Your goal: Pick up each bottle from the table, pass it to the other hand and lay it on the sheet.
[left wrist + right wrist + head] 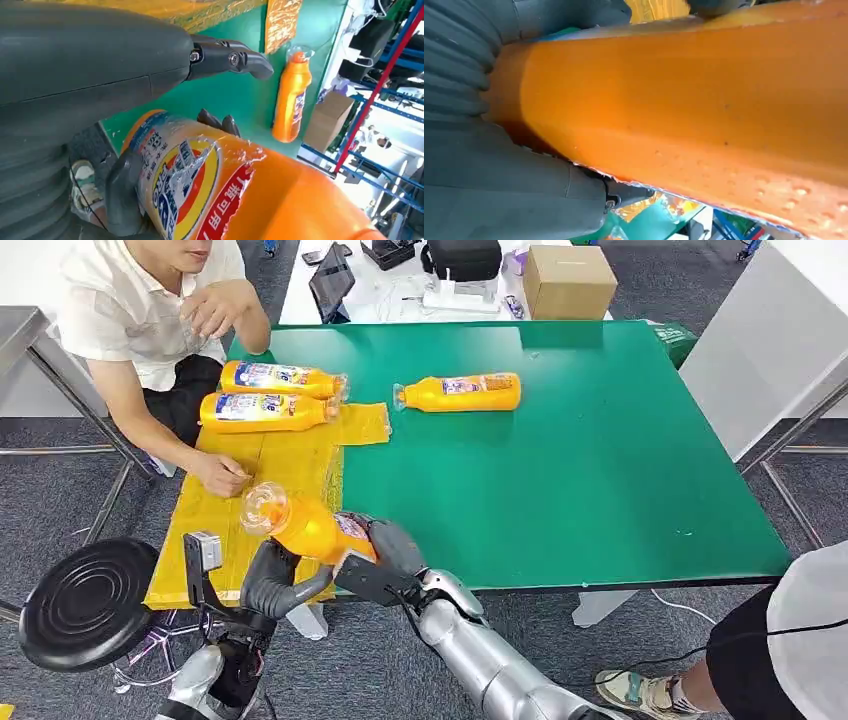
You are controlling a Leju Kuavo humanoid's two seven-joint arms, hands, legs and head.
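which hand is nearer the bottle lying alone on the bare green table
Right. The right hand is at the table's near edge, gripping the raised bottle, with the lone bottle straight beyond it. The left hand sits further left, over the near edge of the yellow sheet.

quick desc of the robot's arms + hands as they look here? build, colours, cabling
Both arms are silver metal segments; the right arm shows rounded, polished joints. The right hand and left hand are dark grey with darker fingers on visible metal pivot screws. A grey ribbed cover sits at the wrist. A small grey box with black cables is mounted by the left wrist.
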